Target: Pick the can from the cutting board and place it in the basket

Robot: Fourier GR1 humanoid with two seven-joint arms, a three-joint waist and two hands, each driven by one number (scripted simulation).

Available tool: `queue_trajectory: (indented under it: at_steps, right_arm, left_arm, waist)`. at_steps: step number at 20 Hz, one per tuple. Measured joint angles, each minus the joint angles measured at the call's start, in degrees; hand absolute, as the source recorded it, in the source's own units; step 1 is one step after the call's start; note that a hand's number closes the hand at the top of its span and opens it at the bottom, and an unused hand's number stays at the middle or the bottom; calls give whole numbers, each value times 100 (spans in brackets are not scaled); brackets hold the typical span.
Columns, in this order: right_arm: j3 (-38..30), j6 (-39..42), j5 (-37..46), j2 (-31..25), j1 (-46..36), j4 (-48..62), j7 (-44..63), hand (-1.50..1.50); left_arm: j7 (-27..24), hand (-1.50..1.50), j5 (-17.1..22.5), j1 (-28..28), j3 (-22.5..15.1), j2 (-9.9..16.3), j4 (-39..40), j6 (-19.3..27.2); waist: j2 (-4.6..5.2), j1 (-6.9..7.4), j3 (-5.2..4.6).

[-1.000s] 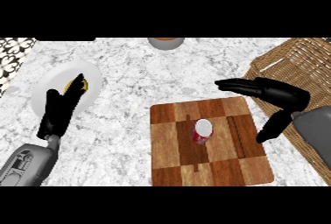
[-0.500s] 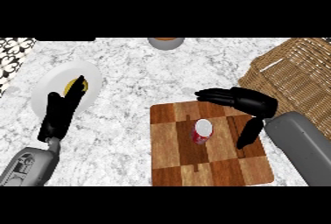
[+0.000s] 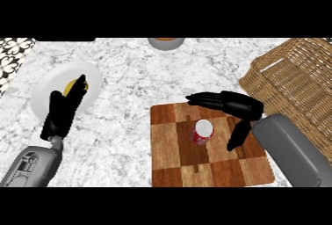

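Note:
A small red can [image 3: 203, 132] with a pale top stands upright near the middle of the wooden cutting board [image 3: 194, 169]. My right hand [image 3: 235, 105] hovers over the board's far right part, open, its fingers stretched left beyond the can and its thumb hanging down to the can's right. Can and hand are apart. The wicker basket [image 3: 295, 79] sits at the right edge, behind the board. My left hand [image 3: 60, 114] rests open at the left, fingers lying over a white plate.
The white plate [image 3: 45, 90] at the left holds a yellow item [image 3: 70, 86], partly under my left hand. A grey bowl [image 3: 166, 42] stands at the far edge of the marble counter. A patterned surface shows at the far left corner.
My right hand has swung left from beside the basket to over the board, ending open near the can. The can, basket and left hand stay put.

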Motion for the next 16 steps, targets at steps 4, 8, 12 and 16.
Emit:
queue_trajectory:
  at_steps: [4, 8, 12, 16]
  right_arm:
    - [-85, 121, 157, 106, 131, -243, 145, -150]
    - [-106, 147, 392, 191, 216, -201, 165, -150]
    - [-121, 158, 610, 345, 214, -46, 153, -150]
    - [-108, 107, 799, 572, 204, 148, 145, -150]
  left_arm:
    - [16, 0, -62, 66, 170, -3, -55, -189]
    - [33, 0, -173, 78, 283, -83, -57, -262]
    - [72, 0, -264, 133, 345, -174, -154, -356]
    - [140, 0, -388, 123, 408, -260, -223, -357]
  waist:
    - [-6, -10, -1]
    - [-6, -9, -1]
    - [-7, -4, -1]
    - [-4, 1, -1]
